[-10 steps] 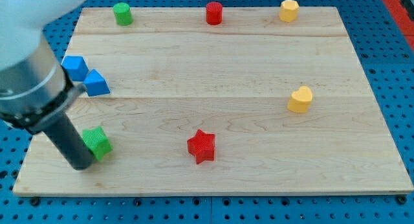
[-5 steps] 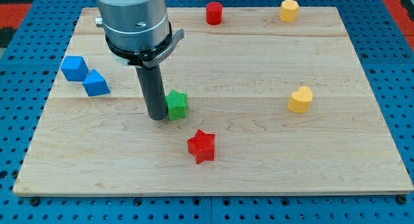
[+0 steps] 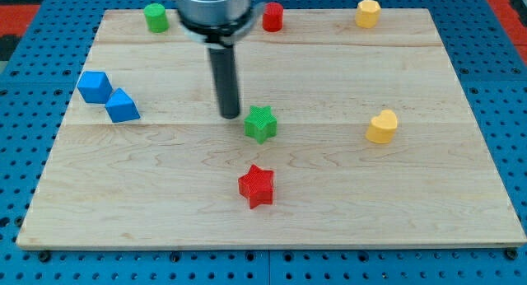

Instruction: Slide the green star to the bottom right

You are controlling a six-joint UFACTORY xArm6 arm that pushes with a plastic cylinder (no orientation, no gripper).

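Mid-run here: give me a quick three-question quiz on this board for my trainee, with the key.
1. True or false: my tip sits at the view's upper left of the green star.
2. Which block lies nearest below the green star: A) red star, B) yellow block, C) green cylinder?
3. How many blue blocks are on the board?

Key: 1 true; 2 A; 3 two, a blue cube and another blue block beside it at the view's left.
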